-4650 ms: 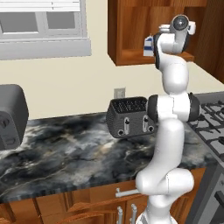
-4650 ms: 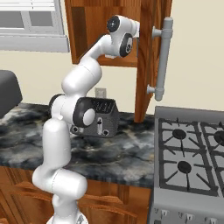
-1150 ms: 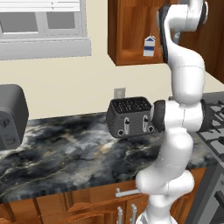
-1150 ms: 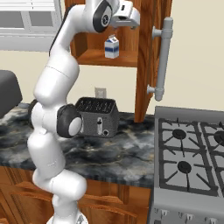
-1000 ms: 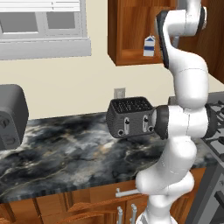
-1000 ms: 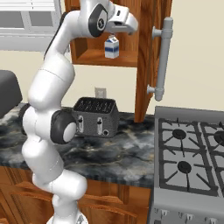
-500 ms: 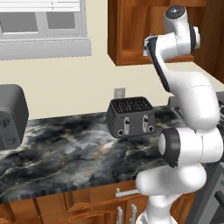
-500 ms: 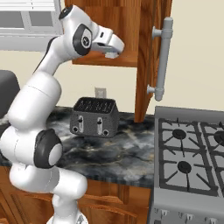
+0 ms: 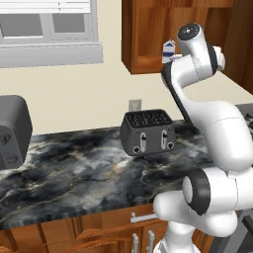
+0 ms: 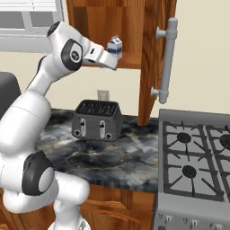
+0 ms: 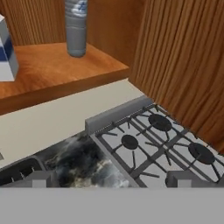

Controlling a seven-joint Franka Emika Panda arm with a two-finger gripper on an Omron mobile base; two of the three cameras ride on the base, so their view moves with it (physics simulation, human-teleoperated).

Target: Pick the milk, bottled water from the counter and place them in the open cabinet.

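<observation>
The milk (image 10: 115, 46) stands upright on the bottom shelf of the open cabinet (image 10: 126, 59); it also shows as the milk (image 9: 169, 50) and at the left edge of the hand view as the milk (image 11: 5, 51). Farther back on the same shelf (image 11: 65, 70) stands the bottled water (image 11: 75, 27). My gripper (image 10: 111, 62) hangs just in front of the shelf edge, a little below the milk. Its fingertips (image 11: 40, 179) stand wide apart, open, with nothing between them. The counter (image 9: 74, 173) lies below.
A black toaster (image 9: 147, 132) sits on the counter under the cabinet. The open cabinet door (image 10: 152, 54) with its silver handle (image 10: 165, 58) hangs to the right, above a gas stove (image 10: 193, 157). A dark appliance (image 9: 11, 131) stands at the far left.
The hand has drawn back out of the cabinet and sunk to the shelf's edge while the arm folded down. The milk stands free on the shelf.
</observation>
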